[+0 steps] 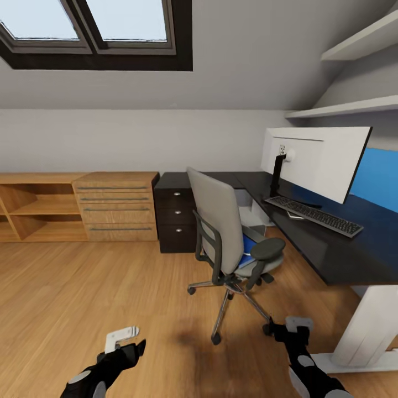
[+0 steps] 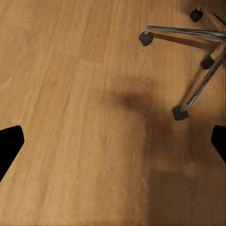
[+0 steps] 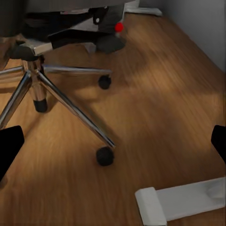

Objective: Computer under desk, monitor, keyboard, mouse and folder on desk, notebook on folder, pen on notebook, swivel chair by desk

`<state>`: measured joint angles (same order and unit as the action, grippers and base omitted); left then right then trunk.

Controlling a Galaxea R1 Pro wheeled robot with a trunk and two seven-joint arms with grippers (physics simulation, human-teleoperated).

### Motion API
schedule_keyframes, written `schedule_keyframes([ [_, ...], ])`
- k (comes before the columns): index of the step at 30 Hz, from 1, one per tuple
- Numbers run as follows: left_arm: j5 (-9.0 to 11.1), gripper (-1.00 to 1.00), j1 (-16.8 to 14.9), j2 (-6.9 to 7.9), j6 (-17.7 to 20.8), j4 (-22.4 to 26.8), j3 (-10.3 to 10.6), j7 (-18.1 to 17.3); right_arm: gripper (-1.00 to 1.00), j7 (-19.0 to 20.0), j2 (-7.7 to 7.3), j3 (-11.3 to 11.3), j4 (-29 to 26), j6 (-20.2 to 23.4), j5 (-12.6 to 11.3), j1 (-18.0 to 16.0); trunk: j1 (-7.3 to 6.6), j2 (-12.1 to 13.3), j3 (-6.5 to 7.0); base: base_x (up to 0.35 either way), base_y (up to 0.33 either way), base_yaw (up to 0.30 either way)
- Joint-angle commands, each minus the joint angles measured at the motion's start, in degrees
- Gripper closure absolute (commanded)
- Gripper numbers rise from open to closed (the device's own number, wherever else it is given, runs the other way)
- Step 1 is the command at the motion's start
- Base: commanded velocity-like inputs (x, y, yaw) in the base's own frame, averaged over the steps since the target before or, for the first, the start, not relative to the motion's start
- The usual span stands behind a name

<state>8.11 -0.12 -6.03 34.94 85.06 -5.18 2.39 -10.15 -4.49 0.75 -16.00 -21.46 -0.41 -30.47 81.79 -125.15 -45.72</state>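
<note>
Over wooden floor (image 1: 83, 309), left hand (image 1: 128, 345) and right hand (image 1: 287, 327) hang low, spread.

One chair (image 1: 232, 243), monitor (image 1: 318, 160), keyboard (image 1: 314, 215)

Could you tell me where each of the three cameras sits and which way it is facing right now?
Head view: on the robot's head, facing forward and down at the swivel chair, desk and monitor; left gripper and right gripper show low.
Left wrist view: near the left gripper, looking down at the wooden floor; dark fingertips at the edges.
Right wrist view: near the right gripper, facing the floor under the chair.
Shared: both wrist views catch the chair's wheeled base.
</note>
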Motion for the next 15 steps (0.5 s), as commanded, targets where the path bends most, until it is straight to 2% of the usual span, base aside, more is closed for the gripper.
schedule_keyframes([
  [1, 0.82, -1.00, -0.81, -0.13, 1.33, 0.34, -0.02, 0.23, -1.00, -0.15, -0.22, 0.05, -0.18, 1.54, -0.09, -1.15, 0.22, -0.44, -0.24, 0.000, 0.000, 0.000],
  [3, 2.07, -1.00, -3.69, -0.77, 3.33, 0.86, 0.07, 0.16, -1.00, -0.14, -0.62, 0.00, -0.56, 5.52, -0.18, -4.16, 0.66, -1.24, -0.60, 0.000, 0.000, 0.000],
  [6, 3.91, -1.00, -6.04, -1.55, 4.46, 1.50, 0.17, 0.12, -1.00, -0.14, -0.83, -0.02, -0.69, 8.70, -0.23, -6.84, 1.32, -2.44, -1.14, 0.000, 0.000, 0.000],
  [11, 6.78, -1.00, -7.92, -2.19, 5.18, 2.39, 0.42, 0.07, -1.00, 0.06, -0.99, -0.04, -0.57, 14.65, -0.32, -10.76, 2.42, -4.45, -2.04, 0.000, 0.000, 0.000],
  [15, 7.24, -1.00, -8.37, -2.12, 4.96, 2.56, 1.83, 0.20, -1.00, 0.22, -1.03, -0.14, -0.22, 16.71, -0.62, -11.89, 3.29, -6.05, -2.75, 0.000, 0.000, 0.000],
])
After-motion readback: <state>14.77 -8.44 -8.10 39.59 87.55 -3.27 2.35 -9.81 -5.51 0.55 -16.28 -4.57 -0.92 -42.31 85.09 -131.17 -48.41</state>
